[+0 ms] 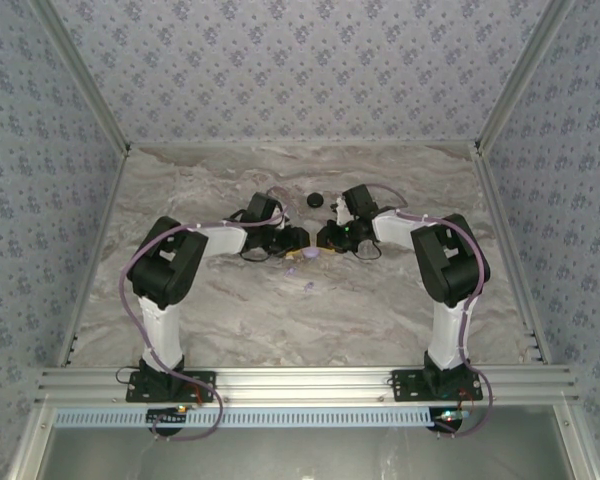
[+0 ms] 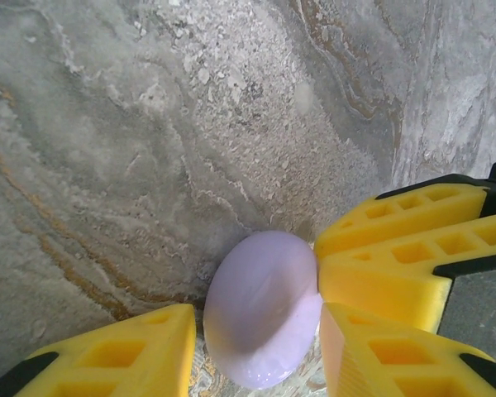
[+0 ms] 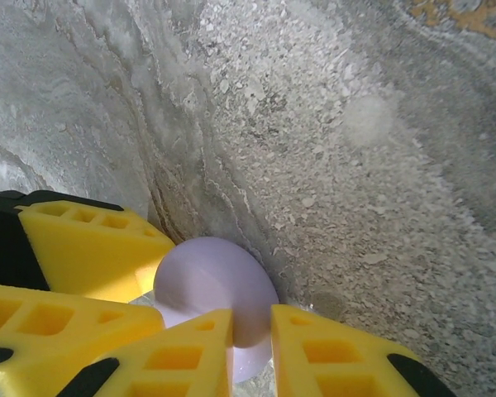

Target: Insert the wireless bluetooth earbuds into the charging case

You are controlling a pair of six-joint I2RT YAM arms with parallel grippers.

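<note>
A pale purple round charging case (image 2: pixel 260 289) sits on the marble table (image 2: pixel 149 124), where both grippers meet at the middle. My left gripper (image 2: pixel 258 321) has its yellow fingers on either side of the case body. My right gripper (image 3: pixel 251 331) is pinched on the edge of the case's domed top (image 3: pixel 207 273). The right gripper's fingers (image 2: pixel 397 231) press in from the right in the left wrist view. From above, the case (image 1: pixel 305 253) is mostly visible between the left gripper (image 1: pixel 292 243) and the right gripper (image 1: pixel 320 240). Two pale purple earbuds lie loose on the table just in front of them.
A black round case (image 1: pixel 315 197) sits behind the grippers toward the back. Patterned walls (image 1: pixel 300 60) close the table in at the back and on both sides. Open marble lies in front of the grippers, toward the arm bases.
</note>
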